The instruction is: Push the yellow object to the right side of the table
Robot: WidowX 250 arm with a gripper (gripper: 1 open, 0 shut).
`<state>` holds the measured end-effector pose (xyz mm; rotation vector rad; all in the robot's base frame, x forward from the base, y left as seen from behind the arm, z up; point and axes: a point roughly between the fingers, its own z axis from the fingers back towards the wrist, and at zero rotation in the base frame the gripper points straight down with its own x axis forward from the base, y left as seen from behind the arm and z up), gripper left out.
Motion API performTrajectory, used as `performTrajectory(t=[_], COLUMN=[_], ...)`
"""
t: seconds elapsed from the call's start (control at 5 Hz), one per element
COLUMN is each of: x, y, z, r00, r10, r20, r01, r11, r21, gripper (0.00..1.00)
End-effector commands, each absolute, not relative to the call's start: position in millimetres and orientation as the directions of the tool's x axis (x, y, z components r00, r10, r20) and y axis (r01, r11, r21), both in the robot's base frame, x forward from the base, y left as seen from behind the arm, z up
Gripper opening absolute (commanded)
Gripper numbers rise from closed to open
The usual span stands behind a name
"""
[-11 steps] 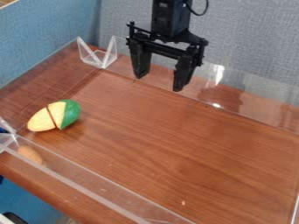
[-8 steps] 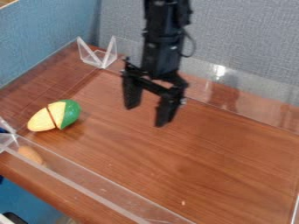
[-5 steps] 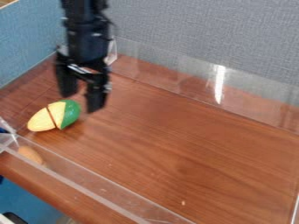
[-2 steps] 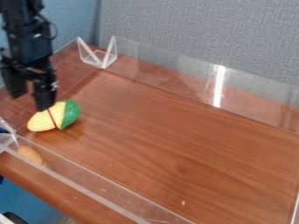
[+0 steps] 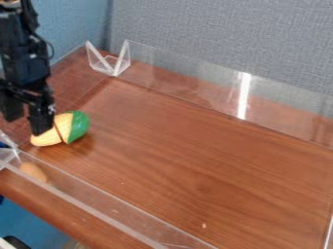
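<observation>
yellow object [image 5: 61, 128] sits just right of the claw [image 5: 27, 116] at the table's [image 5: 196, 146] left edge; claw spread wide, gripping nothing.

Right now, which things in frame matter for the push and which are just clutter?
In play:
- yellow object, near the table's left edge
- claw, open, just left of it
- table

Lying about:
- clear folded stand at the back corner
- acrylic walls
</observation>
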<state>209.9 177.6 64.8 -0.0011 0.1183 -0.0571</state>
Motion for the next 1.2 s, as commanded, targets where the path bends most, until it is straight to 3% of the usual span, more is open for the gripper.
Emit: performTrajectory(t=[0.0,0.4,0.8,1.0], x=[224.2,230.1,245.9,234.7], y=[184.3,183.6,182.8,178.2], z=[80.7,88.2,80.6,71.1], r00=[0.995,0.996,0.995,0.991], r10=[-0.059,-0.052,0.059,0.103], r20=[-0.075,-0.077,-0.08,-0.086], r01=[0.061,0.054,-0.059,-0.104], r11=[0.998,0.998,0.998,0.995], r21=[0.03,0.016,0.001,-0.001], gripper=[1.0,1.0,1.0,1.0])
